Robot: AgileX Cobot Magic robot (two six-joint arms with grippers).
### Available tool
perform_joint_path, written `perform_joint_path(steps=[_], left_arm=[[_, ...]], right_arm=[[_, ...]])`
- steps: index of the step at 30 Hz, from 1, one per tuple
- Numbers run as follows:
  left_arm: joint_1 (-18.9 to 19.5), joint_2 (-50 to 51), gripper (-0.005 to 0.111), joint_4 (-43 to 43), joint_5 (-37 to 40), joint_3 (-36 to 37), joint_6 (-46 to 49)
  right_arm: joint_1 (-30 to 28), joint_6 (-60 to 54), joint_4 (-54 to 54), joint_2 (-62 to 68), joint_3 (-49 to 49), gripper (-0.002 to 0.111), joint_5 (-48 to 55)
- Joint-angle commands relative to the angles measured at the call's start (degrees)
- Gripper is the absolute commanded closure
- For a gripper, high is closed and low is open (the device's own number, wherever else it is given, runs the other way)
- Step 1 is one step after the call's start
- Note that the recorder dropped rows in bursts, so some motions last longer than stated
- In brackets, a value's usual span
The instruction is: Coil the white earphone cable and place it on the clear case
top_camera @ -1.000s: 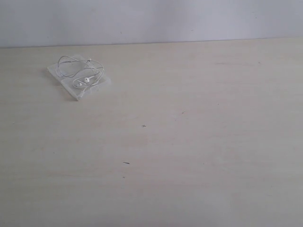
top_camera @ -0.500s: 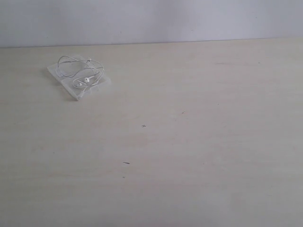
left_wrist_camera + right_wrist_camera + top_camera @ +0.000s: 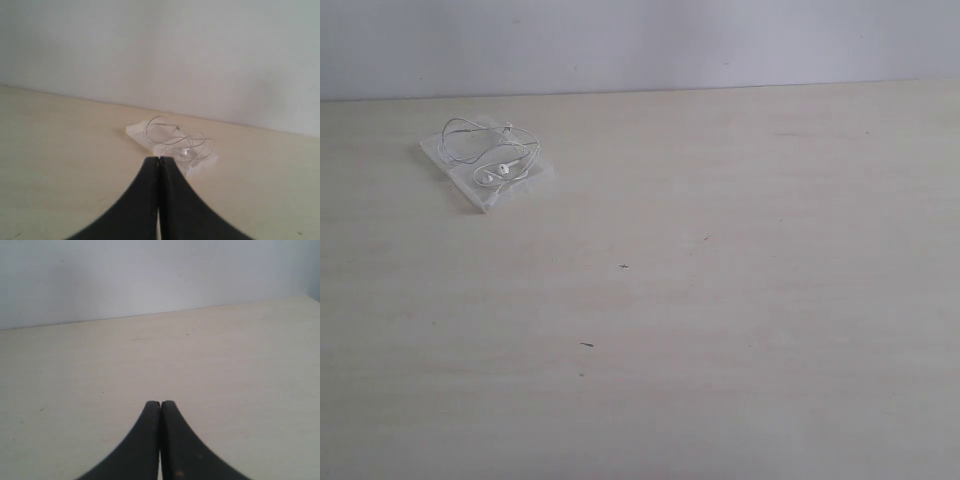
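From outside, the white earphone cable (image 3: 488,150) lies looped on the clear case (image 3: 475,197), upper left of the frame, on the table (image 3: 740,300). Left wrist view: left fingers (image 3: 147,187) pressed together, case and cable beyond their tips. Right wrist view: right fingers (image 3: 148,430) pressed together above the table.
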Motion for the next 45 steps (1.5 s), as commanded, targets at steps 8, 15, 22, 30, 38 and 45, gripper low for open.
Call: perform_joint_path(steps=[8,15,22,30,38,45], left_arm=[[0.7,-0.3,0.107,-1.0,10.8,0.1,2.3],[0.7,-0.3,0.107,-2.8,12.3,0.1,1.7],[0.7,-0.3,0.107,-2.8,12.3,0.1,1.7],[0.7,-0.3,0.107,-2.8,12.3,0.1,1.7],[0.7,-0.3,0.107,-2.8,12.3,0.1,1.7],[0.7,-0.3,0.107,-2.8,12.3,0.1,1.7]], right_arm=[[-0.2,0.1,-0.1,-0.3,0.2,0.108,-1.0],[-0.2,0.1,-0.1,-0.3,0.2,0.108,-1.0],[-0.2,0.1,-0.1,-0.3,0.2,0.108,-1.0],[0.0,0.1,-0.1,-0.3,0.2,0.108,-1.0],[0.0,0.1,-0.1,-0.3,0.2,0.108,-1.0],[0.0,0.1,-0.1,-0.3,0.2,0.108,-1.0]])
